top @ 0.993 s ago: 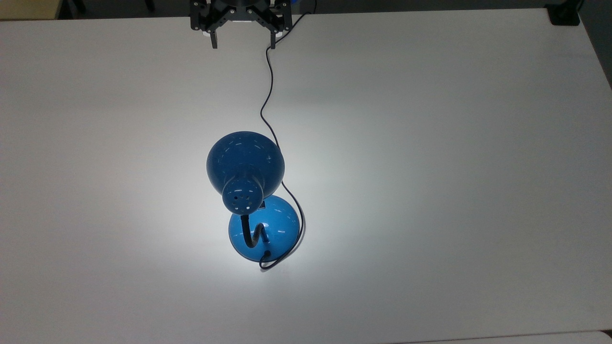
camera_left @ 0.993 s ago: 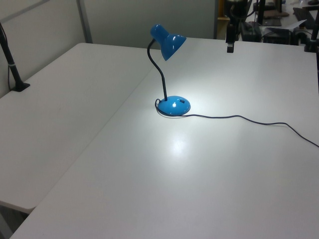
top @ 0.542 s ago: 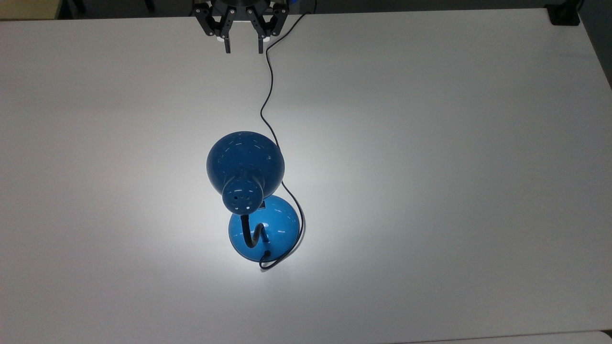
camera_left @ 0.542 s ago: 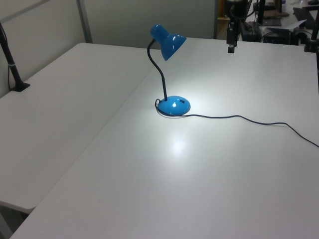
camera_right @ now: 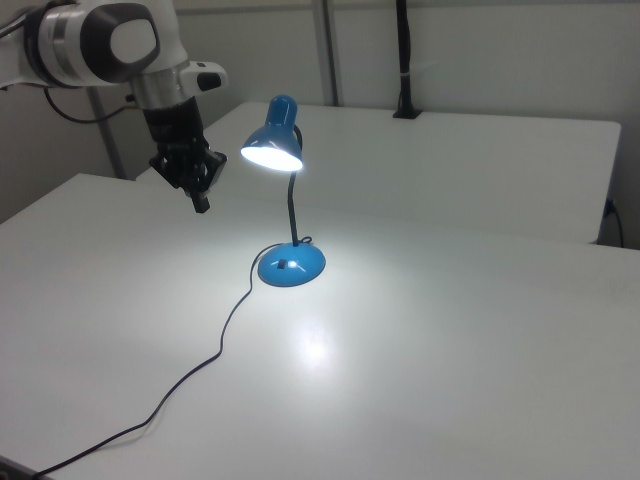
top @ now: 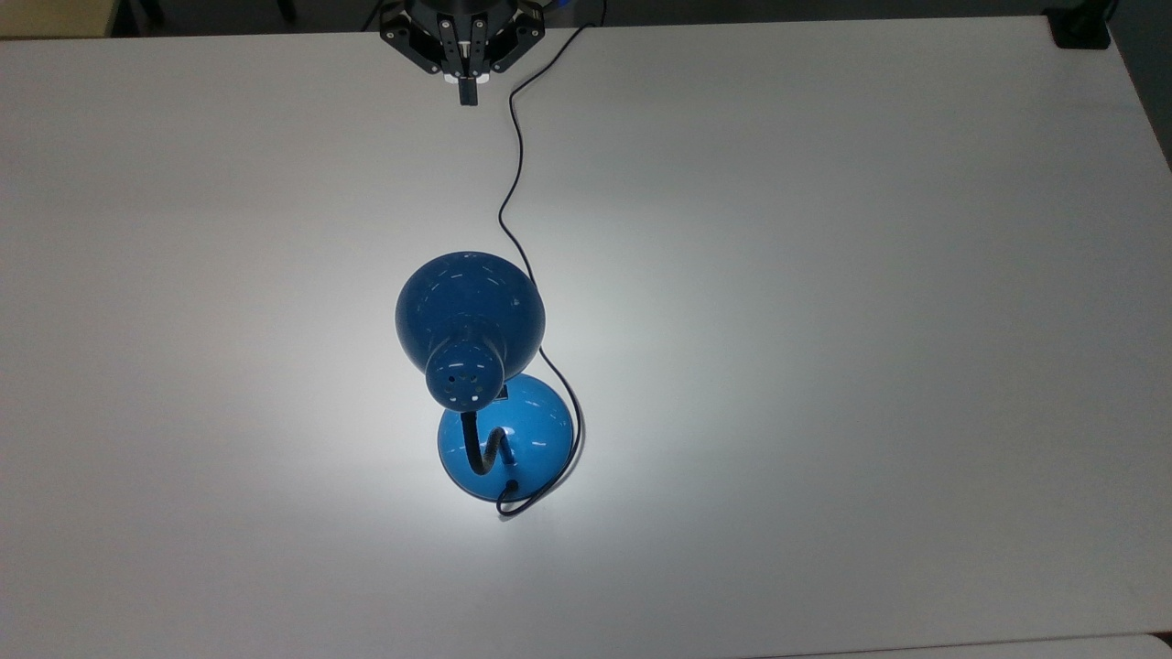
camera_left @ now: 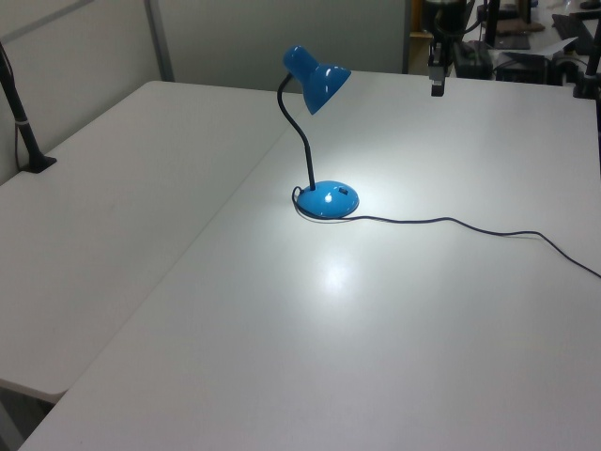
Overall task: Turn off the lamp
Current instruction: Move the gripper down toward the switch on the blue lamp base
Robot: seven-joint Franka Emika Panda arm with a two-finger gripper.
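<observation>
top view puts my gripper [top: 468, 91] at the far upper edge of the white table [top: 824, 275], fingertips pressed together into a single narrow point, nothing between them. i read that as preparation: a pointed tip suits prodding a small switch better than spread fingers would.

the lamp [top: 476, 366] stands near the middle of the table, well apart from me, and it is lit: a bright pool spreads on the surface around it, and in the right view the shade [camera_right: 272, 146] glows underneath. the shade leans out on its black gooseneck [camera_left: 302, 146], so from above it overlaps the near part of the round blue base [top: 513, 439]. a small dark patch sits on the base [camera_right: 284, 265] on the side under the shade (probably the switch, though i can't make out its form). that placement matters, because the shade hangs partly over it, and i judge i'd have to come in low and from the side, not straight down.

the thin black cord [top: 509, 183] runs from the base toward my edge of the table, passing just beside my gripper in the top view. in the right view i hang above the surface, tilted down, touching nothing. the task is not yet begun in any real sense; the whole reach to the base lies ahead.
</observation>
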